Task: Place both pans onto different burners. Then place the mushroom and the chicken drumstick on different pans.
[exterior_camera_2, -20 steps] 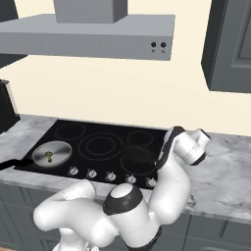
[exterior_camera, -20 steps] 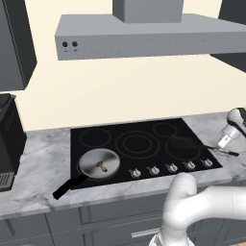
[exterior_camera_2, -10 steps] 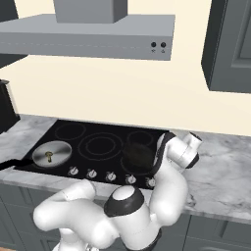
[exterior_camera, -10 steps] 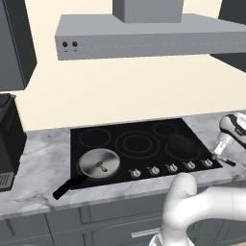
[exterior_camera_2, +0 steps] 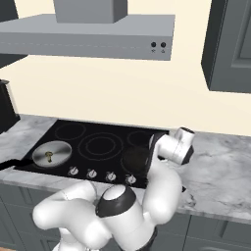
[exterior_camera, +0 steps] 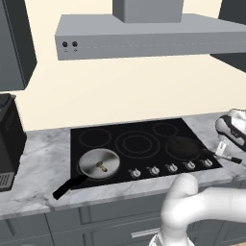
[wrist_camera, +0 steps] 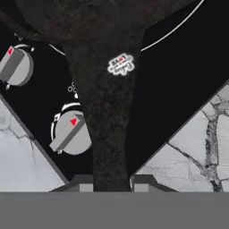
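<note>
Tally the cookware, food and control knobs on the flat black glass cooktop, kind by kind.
Round frying pans: 2 (shiny silver-grey pan, dark blackish pan)
small round silver knobs: 5
tiny tan-brown mushroom: 1
Total: 8

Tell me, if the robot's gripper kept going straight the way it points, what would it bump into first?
Nothing new, probably: the gripper is already shut on the dark pan's handle. Straight ahead along that handle lies the dark pan itself, on the black cooktop. Depth is hard to judge.
</note>
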Motion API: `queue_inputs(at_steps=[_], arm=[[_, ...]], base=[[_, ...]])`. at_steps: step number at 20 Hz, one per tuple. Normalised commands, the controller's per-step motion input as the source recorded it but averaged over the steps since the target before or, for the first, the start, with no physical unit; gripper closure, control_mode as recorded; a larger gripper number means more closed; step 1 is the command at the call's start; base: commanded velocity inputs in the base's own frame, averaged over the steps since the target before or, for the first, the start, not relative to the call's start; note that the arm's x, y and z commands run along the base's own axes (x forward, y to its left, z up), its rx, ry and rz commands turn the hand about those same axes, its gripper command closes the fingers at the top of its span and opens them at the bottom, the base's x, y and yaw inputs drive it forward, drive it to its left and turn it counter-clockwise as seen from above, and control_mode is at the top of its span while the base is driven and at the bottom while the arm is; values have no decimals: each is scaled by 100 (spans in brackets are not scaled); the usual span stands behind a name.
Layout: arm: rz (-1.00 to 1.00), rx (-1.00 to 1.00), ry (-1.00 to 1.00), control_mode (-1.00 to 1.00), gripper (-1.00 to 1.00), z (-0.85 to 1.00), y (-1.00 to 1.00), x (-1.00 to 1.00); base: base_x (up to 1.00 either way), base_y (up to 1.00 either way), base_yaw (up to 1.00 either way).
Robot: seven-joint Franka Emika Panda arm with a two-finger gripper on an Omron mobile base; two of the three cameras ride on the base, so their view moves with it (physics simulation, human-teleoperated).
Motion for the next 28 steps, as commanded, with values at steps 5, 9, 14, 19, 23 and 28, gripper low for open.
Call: queue_inputs(at_steps=[5, 9, 14, 19, 23, 28], arm=[[0, -31, 0, -100, 100, 0, 0, 18], [0, -16, 0, -100, 100, -6, 0, 28], [0, -3, 1, -100, -100, -6, 3, 17], [0, 0, 0, -100, -100, 5, 0, 0], [0, 0, -1, -100, -100, 62, 4, -1], [-4, 0, -3, -100, -100, 57, 43, -1]], base=[[0, 0, 0], [0, 0, 0], [0, 0, 0], [0, 0, 0], [0, 0, 0], [0, 0, 0]])
